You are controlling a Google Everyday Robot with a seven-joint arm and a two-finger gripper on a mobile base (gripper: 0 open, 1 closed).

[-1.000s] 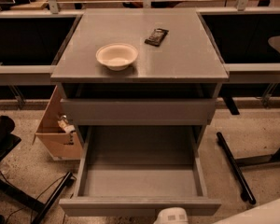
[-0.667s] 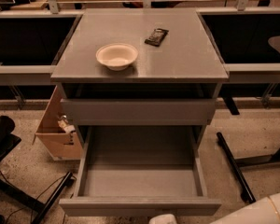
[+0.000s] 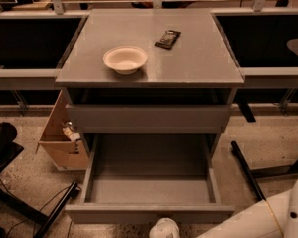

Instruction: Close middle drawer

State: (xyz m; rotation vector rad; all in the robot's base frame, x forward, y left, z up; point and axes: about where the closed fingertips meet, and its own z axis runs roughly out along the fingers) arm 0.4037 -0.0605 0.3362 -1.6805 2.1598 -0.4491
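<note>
The middle drawer (image 3: 149, 190) of the grey cabinet is pulled far out toward me. Its long grey tray is empty, and its flat front panel (image 3: 149, 214) is near the bottom of the view. Another drawer front (image 3: 148, 118) sits above it, under the cabinet top. My gripper (image 3: 164, 229) shows only as a white rounded part at the bottom edge, just in front of the open drawer's front panel and a little right of its middle. My white arm (image 3: 268, 216) enters from the bottom right.
A white bowl (image 3: 125, 59) and a dark flat packet (image 3: 167, 38) lie on the cabinet top (image 3: 198, 68). A cardboard box (image 3: 62, 138) stands left of the cabinet. Black chair legs (image 3: 246, 170) lie on the floor at right, and a dark chair base (image 3: 10, 192) at left.
The white gripper part has shifted a little left along the bottom edge, and more of the white arm has come into view at the bottom right. The drawer has moved in a little.
</note>
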